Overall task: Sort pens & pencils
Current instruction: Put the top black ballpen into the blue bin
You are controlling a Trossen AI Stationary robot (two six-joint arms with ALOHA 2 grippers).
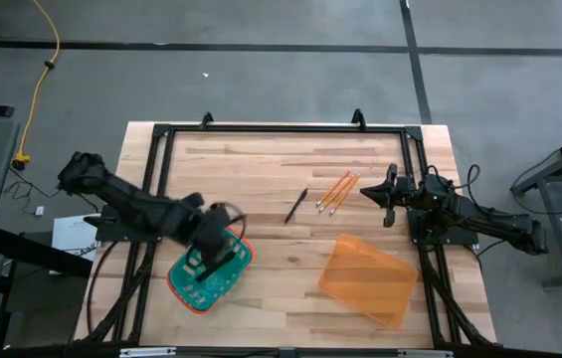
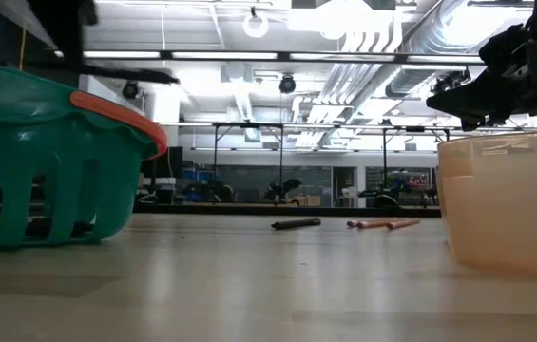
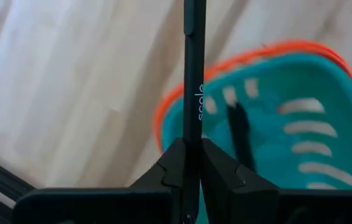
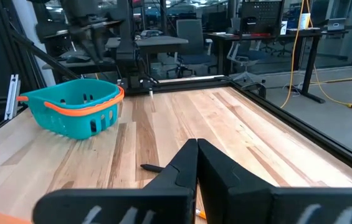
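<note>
My left gripper [image 1: 213, 261] hovers over the teal basket with an orange rim [image 1: 189, 283] near the table's front left, shut on a black pen [image 3: 194, 68]. In the left wrist view, another dark pen [image 3: 240, 134] lies inside the basket [image 3: 300, 93]. One black pen [image 1: 295, 205] lies flat on the wood mid-table. The orange pencils [image 1: 335, 192] lie side by side just right of it. My right gripper [image 1: 387, 195] waits shut above the table's right side, close to the pencils and touching nothing. My left gripper pinches the black pen's shaft [image 3: 192, 134] between its two fingers. The pen sticks out forward past the fingertips. It is lifted clear and lies about level [image 2: 121, 70] above the basket's rim [image 2: 116, 109].
An orange translucent bin [image 1: 368, 278] stands at the front right of the table. A black frame [image 1: 281, 129] borders the wooden top. Bare wood lies between the basket and the bin.
</note>
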